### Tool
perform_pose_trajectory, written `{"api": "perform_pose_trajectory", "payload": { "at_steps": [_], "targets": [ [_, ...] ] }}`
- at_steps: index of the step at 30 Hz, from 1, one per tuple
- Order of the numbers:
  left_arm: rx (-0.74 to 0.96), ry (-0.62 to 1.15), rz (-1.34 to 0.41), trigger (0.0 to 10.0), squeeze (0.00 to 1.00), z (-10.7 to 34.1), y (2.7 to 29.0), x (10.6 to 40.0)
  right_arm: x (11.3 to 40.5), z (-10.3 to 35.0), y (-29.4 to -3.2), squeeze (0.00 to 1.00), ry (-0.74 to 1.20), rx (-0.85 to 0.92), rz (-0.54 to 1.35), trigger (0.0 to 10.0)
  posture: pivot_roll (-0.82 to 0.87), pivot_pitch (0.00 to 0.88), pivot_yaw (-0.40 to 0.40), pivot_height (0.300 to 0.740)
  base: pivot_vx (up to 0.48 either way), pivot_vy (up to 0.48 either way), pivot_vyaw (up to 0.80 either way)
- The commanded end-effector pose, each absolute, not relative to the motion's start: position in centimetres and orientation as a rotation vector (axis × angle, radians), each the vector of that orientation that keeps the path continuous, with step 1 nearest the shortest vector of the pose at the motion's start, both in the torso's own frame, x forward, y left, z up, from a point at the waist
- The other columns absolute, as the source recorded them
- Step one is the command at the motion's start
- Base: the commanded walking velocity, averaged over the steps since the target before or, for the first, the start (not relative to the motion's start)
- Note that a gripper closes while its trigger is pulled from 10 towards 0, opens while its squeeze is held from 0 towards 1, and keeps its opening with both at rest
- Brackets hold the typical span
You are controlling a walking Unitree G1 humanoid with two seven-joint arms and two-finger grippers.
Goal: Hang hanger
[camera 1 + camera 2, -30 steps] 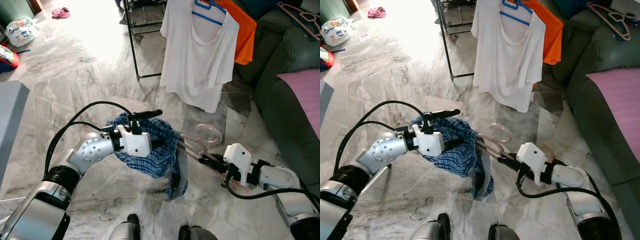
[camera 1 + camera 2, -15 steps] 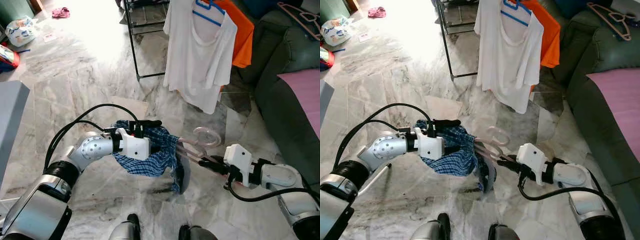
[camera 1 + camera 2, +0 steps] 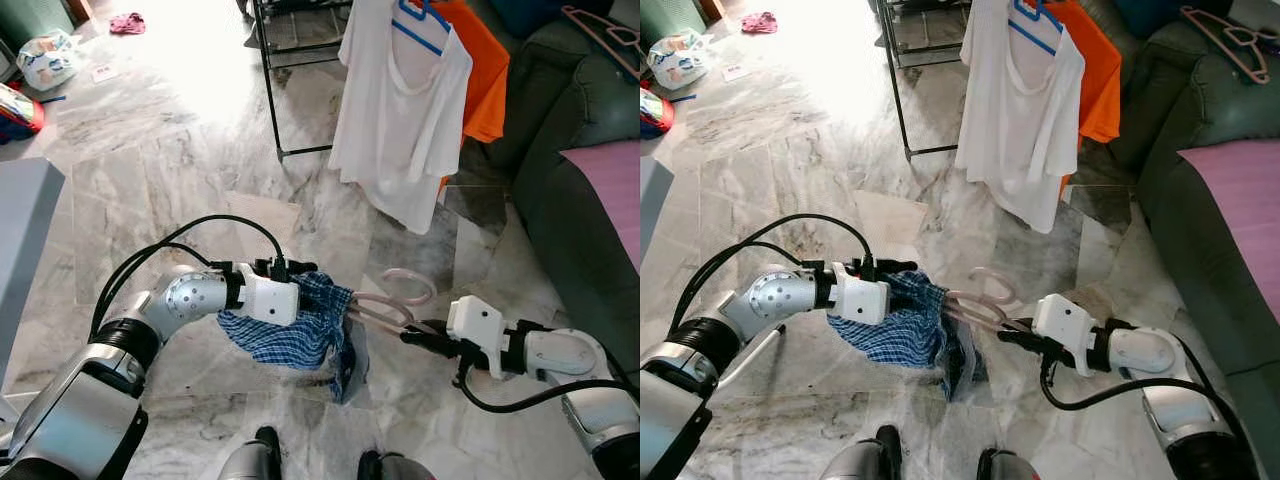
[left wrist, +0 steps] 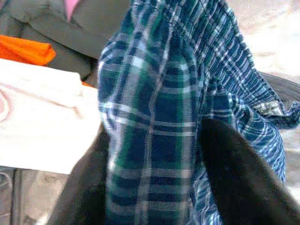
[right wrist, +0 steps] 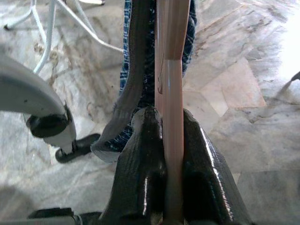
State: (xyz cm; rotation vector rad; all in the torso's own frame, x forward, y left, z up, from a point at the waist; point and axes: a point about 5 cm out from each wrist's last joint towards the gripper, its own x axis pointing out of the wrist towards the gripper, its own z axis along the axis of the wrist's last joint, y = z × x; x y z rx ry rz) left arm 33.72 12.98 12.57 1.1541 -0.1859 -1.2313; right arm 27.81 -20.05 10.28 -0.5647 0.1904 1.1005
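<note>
- Gripping-wise, the pink hanger (image 3: 392, 300) is clamped tight by the right gripper (image 3: 412, 337), low over the marble floor (image 3: 150, 170).
- A blue plaid garment (image 3: 300, 330) on it is between the left gripper's open fingers.
- No readable writing is seen anywhere.

We see strong daylight washing out the marble floor (image 3: 150, 130) beyond the clothes rack (image 3: 275, 80), where glare erases the tile veins. Nearer than the rack the floor is evenly lit, with soft shadows under the plaid cloth (image 3: 290, 335). Both eye views are sharp. The left wrist view is soft and out of focus; the right wrist view is clearer.
</note>
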Motion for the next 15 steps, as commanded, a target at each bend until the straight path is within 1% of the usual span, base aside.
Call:
{"api": "perform_pose_trajectory", "payload": {
  "at_steps": [1,5,6,7,8,9,14,15],
  "targets": [
    [1.173,-0.135,-1.269,0.0,0.0,11.82,13.43,33.39,27.78,10.27,-19.91,0.0,0.185,-0.587,1.117,10.0,0.02,0.252,0.052,0.74,0.0,0.0,0.0],
    [1.173,-0.126,-1.273,0.0,0.0,11.76,13.5,33.38,27.81,10.19,-19.89,0.0,0.188,-0.595,1.117,10.0,0.02,0.253,0.052,0.74,0.0,0.0,0.0],
    [1.172,-0.118,-1.283,4.4,0.0,11.72,13.42,33.36,27.87,10.01,-19.81,0.0,0.196,-0.611,1.118,10.0,0.02,0.253,0.055,0.74,0.0,0.0,0.0],
    [1.171,-0.109,-1.293,7.4,0.0,11.63,13.35,33.33,27.9,9.93,-19.75,0.0,0.199,-0.621,1.121,10.0,0.02,0.253,0.055,0.74,0.0,0.0,0.0],
    [1.171,-0.102,-1.3,7.4,0.0,11.56,13.31,33.3,27.92,9.88,-19.71,0.0,0.2,-0.628,1.122,10.0,0.02,0.253,0.055,0.74,0.0,0.0,0.0],
    [1.172,-0.099,-1.308,10.0,0.0,11.48,13.25,33.24,27.93,9.84,-19.64,0.0,0.2,-0.632,1.124,10.0,0.02,0.254,0.055,0.74,0.0,0.0,0.0],
    [1.167,-0.082,-1.333,10.0,0.0,11.18,13.04,33.07,28.0,9.73,-19.48,0.0,0.202,-0.638,1.125,10.0,0.02,0.252,0.056,0.74,0.0,0.0,0.0],
    [1.154,-0.081,-1.338,10.0,0.94,11.22,12.91,33.07,28.04,9.71,-19.42,0.0,0.201,-0.64,1.125,10.0,0.02,0.251,0.054,0.74,0.0,0.0,0.0]
  ]
}}
